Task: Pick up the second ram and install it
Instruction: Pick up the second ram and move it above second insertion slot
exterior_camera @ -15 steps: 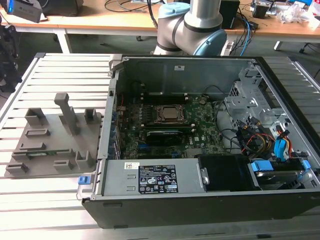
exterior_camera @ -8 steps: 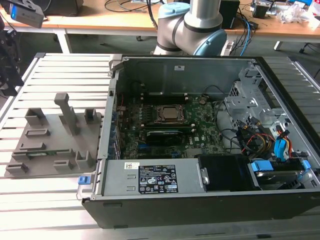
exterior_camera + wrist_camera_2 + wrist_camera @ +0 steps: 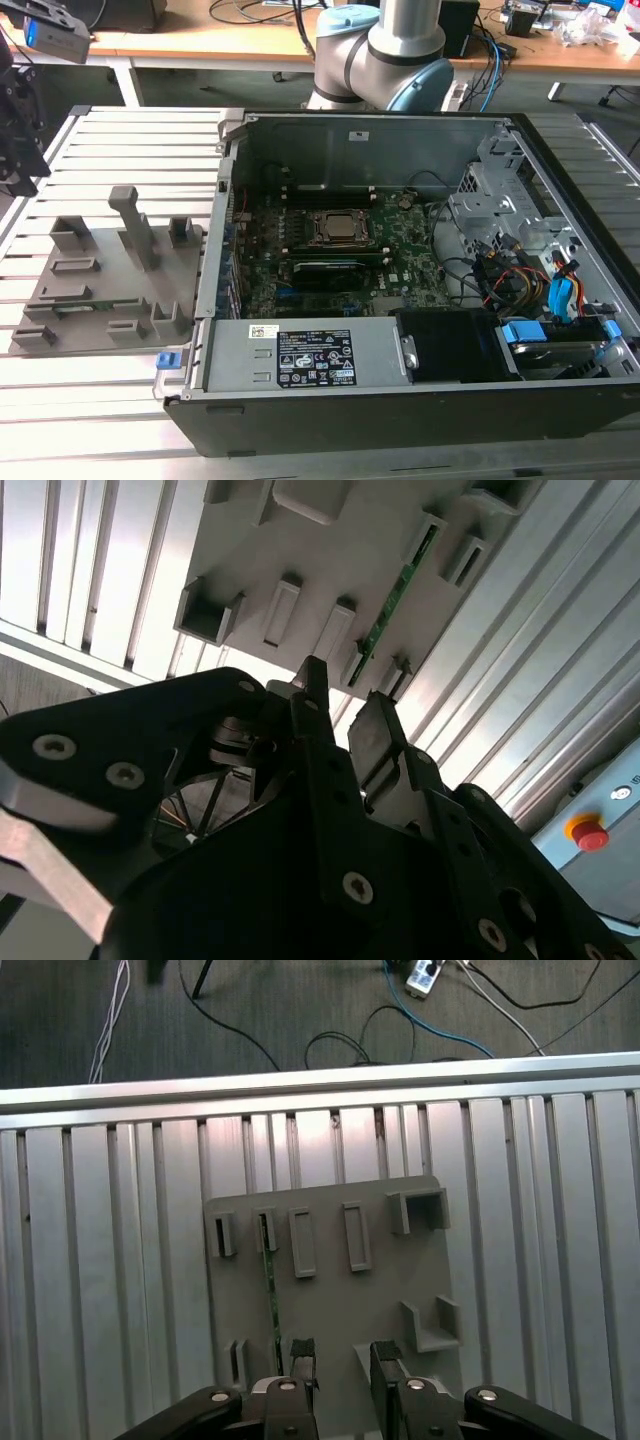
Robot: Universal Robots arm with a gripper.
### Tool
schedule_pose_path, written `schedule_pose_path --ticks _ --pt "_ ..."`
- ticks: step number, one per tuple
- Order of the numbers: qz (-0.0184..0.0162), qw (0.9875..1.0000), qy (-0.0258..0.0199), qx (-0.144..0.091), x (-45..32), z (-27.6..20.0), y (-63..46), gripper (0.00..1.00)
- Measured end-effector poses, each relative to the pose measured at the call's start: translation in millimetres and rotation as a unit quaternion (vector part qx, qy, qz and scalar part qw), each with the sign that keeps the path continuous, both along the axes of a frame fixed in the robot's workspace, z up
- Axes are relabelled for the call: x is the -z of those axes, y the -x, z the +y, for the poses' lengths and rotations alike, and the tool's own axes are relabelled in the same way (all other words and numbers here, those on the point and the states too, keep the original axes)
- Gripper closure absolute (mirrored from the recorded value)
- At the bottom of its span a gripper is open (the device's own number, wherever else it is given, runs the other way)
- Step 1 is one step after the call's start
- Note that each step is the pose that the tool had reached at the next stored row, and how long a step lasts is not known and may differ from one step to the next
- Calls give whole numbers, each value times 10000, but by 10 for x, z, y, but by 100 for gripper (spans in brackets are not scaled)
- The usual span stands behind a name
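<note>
Fingers (image 3: 303, 1362): spread apart, nothing btw them.
Gripper (image 3: 343, 1368): you see it above grey fixture (image 3: 330, 1300), mostly cut off.
Second ram (image 3: 270, 1280): stands on edge in fixture slot; chips too thin to see.

The exterior view stands high at the near side of the slatted table (image 3: 110, 140) and looks down across it. The open computer case (image 3: 350, 140) is close in the middle, the grey fixture (image 3: 100, 285) on the exterior view's left, the arm's base (image 3: 380, 45) far behind. The first wrist view looks straight down past the gripper (image 3: 343, 1360) onto the grey fixture (image 3: 330, 1290) from well above. The second wrist view sits close behind the gripper (image 3: 345, 695), tilted, facing the grey fixture (image 3: 330, 570) obliquely; all three views share it
</note>
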State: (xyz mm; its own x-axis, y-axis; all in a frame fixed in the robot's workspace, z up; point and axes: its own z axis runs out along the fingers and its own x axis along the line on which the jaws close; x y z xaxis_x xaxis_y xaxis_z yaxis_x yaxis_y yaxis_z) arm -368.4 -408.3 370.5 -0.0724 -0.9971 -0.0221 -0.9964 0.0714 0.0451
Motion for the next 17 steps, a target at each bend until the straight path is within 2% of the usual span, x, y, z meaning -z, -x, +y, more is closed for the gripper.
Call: schedule_pose_path --ticks 17 --pt "0 10000 0 0 128 -1 0 64"
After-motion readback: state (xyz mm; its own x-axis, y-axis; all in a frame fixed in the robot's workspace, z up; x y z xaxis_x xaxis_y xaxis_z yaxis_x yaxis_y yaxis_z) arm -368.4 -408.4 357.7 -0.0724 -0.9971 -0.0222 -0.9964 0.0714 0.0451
